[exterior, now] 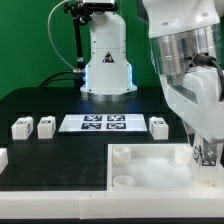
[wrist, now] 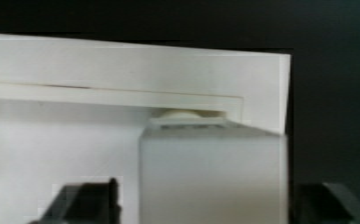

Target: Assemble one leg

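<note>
Claw (wrist: 209, 205) fingers (wrist: 88, 205) are flanking the leg (wrist: 212, 165); thin dark gaps are showing beside it, so whether it is clamped I cannot tell. Leg is standing at the corner socket (wrist: 191, 117) of the tabletop (wrist: 124, 70). Judging it light, rigid, smooth: flat opposite faces are offering the best hold.

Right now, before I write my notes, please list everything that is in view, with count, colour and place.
table: one, black.
marker board: one, white with tags, mid-table.
flat piece: one, white, socketed, near edge.
leg: four, white, tagged; two on the exterior view's left of the marker board, one on its right, one at a corner of the flat piece.
cut-off piece: one, white, exterior view's left edge; unidentifiable.
arm: one, white and grey, base behind the table.
tool: one, dark fingers either side of the corner leg; grip unclear.
</note>
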You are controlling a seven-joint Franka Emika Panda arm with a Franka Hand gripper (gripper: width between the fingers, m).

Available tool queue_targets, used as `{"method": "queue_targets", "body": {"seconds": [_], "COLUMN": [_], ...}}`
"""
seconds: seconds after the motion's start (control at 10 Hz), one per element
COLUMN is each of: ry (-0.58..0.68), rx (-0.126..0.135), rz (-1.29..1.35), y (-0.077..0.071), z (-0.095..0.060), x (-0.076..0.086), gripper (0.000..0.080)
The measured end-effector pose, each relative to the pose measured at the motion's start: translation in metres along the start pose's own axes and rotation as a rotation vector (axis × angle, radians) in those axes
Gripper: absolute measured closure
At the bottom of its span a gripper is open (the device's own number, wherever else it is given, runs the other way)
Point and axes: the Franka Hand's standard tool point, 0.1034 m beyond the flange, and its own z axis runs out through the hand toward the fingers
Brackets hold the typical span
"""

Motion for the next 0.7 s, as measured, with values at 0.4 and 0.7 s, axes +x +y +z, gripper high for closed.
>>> {"method": "queue_targets", "body": {"seconds": [0.4,0.7], "ry": [0.033,0.057], "rx": [-0.046,-0.090], "rz": [-0.567,-1.070], "y": [0.000,0.001], "z": [-0.001,0.002], "x": [-0.013,-0.014], "gripper": [0.0171,0.0149]}}
